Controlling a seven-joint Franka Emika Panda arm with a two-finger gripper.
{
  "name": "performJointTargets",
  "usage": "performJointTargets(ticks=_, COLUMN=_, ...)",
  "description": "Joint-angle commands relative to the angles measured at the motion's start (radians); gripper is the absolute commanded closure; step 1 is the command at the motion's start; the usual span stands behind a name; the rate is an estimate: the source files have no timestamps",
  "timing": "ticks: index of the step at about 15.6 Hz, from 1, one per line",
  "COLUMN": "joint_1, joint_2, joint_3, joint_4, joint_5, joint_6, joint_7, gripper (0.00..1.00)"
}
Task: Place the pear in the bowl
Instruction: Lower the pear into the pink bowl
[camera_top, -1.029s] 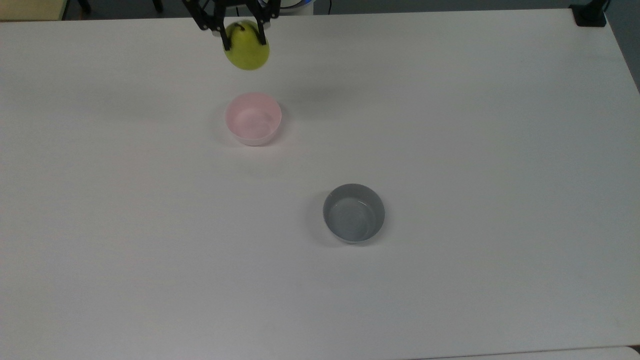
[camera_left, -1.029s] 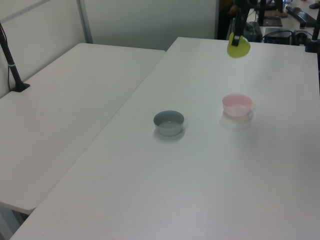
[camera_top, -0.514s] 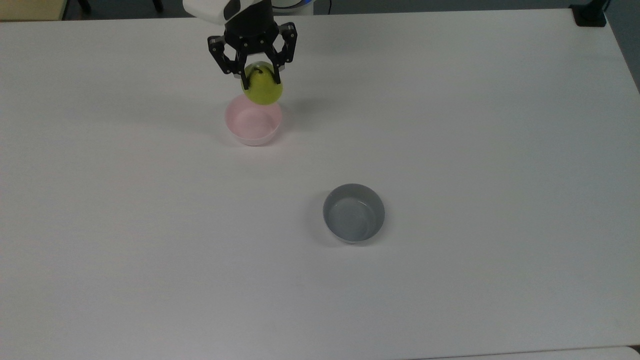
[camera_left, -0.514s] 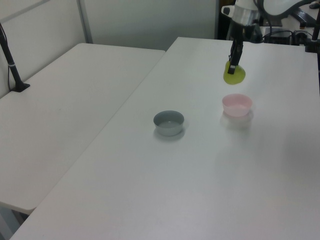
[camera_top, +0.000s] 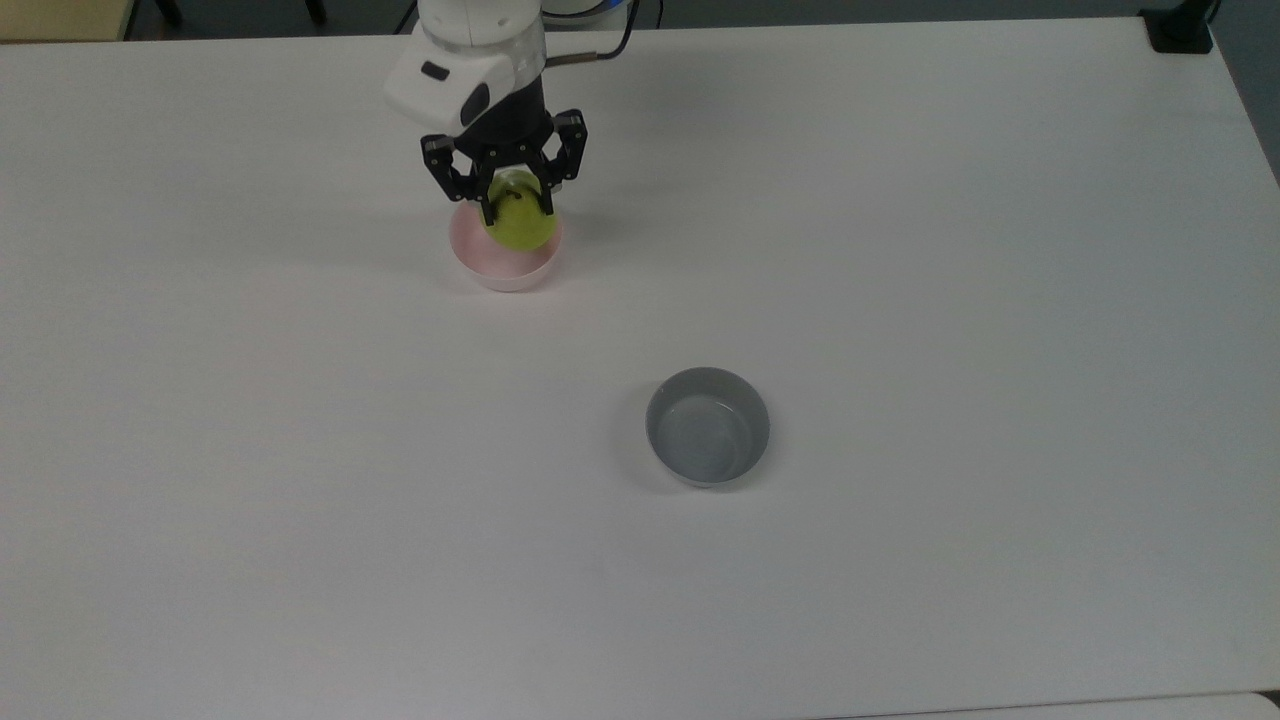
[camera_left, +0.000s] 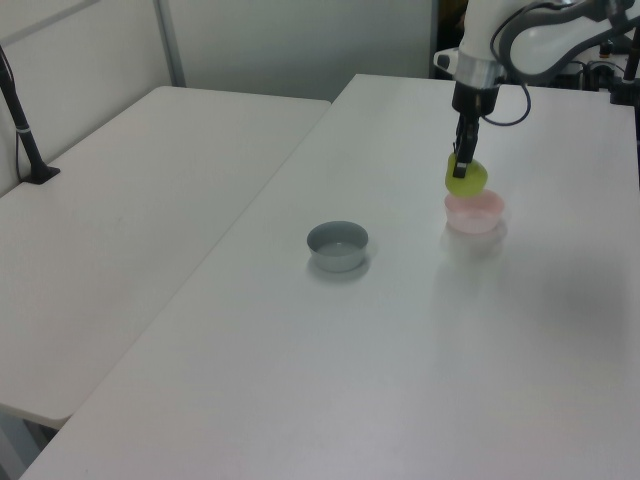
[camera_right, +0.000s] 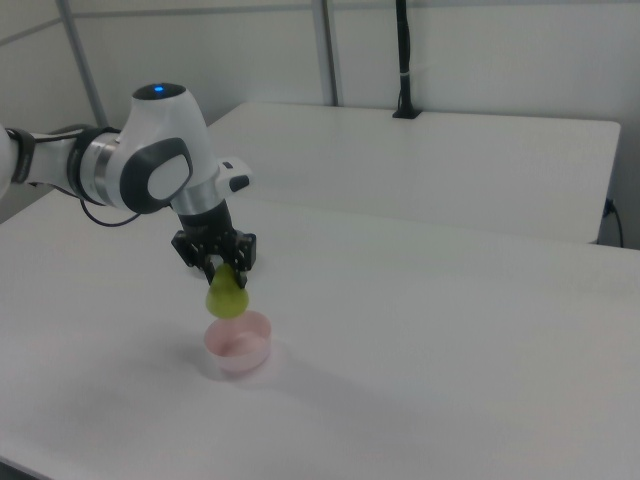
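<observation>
Lowered since half a second ago, tool (camera_top: 516, 207) clamped on pear (camera_top: 520, 226), pear just above bowl (camera_top: 503, 267), grey bowl (camera_top: 707, 427) well apart on desk (camera_top: 900, 300)

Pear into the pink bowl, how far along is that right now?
Done: the pear is picked up and carried to the pink bowl. In hand: the gripper holds it by its narrow top, hanging just above the bowl's rim in the right view. Left: lower it, release and withdraw. The grey bowl plays no part.
</observation>
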Motion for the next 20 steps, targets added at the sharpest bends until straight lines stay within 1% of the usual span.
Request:
performJointTargets(ticks=1, joint_1=-0.006, joint_2=0.032, joint_3=-0.011, joint_4=-0.013, joint_5=-0.035, joint_6=0.031, joint_7=-0.021, gripper=0.93)
performJointTargets(ticks=6, joint_1=-0.031, joint_2=0.040, joint_3=-0.013, joint_4=-0.023, joint_5=-0.049, joint_6=0.042, joint_7=-0.050, gripper=0.93)
performJointTargets(ticks=10, joint_1=-0.031, joint_2=0.051, joint_3=-0.011, joint_4=-0.047, joint_5=-0.049, joint_6=0.074, joint_7=-0.050, gripper=0.93)
performJointTargets(ticks=13, joint_1=-0.029, joint_2=0.071, joint_3=-0.011, joint_4=-0.047, joint_5=-0.049, joint_6=0.087, joint_7=-0.044, gripper=0.88)
performJointTargets(ticks=14, joint_1=-0.031, joint_2=0.072, joint_3=-0.011, joint_4=-0.047, joint_5=-0.049, joint_6=0.087, joint_7=-0.041, gripper=0.82)
performJointTargets(ticks=15, joint_1=-0.031, joint_2=0.072, joint_3=-0.013, joint_4=-0.047, joint_5=-0.048, joint_6=0.087, joint_7=-0.041, gripper=0.74)
performJointTargets(ticks=16, joint_1=-0.031, joint_2=0.072, joint_3=-0.011, joint_4=-0.047, joint_5=-0.048, joint_6=0.087, joint_7=-0.041, gripper=0.64)
performJointTargets(ticks=18, joint_1=-0.031, joint_2=0.072, joint_3=-0.013, joint_4=-0.047, joint_5=-0.048, joint_6=0.087, joint_7=-0.041, gripper=0.51)
performJointTargets(ticks=19, joint_1=-0.032, joint_2=0.072, joint_3=-0.011, joint_4=-0.047, joint_5=-0.048, joint_6=0.084, joint_7=-0.041, gripper=0.48)
performJointTargets(ticks=20, joint_1=-0.038, joint_2=0.072, joint_3=-0.011, joint_4=-0.047, joint_5=-0.048, joint_6=0.080, joint_7=-0.041, gripper=0.40)
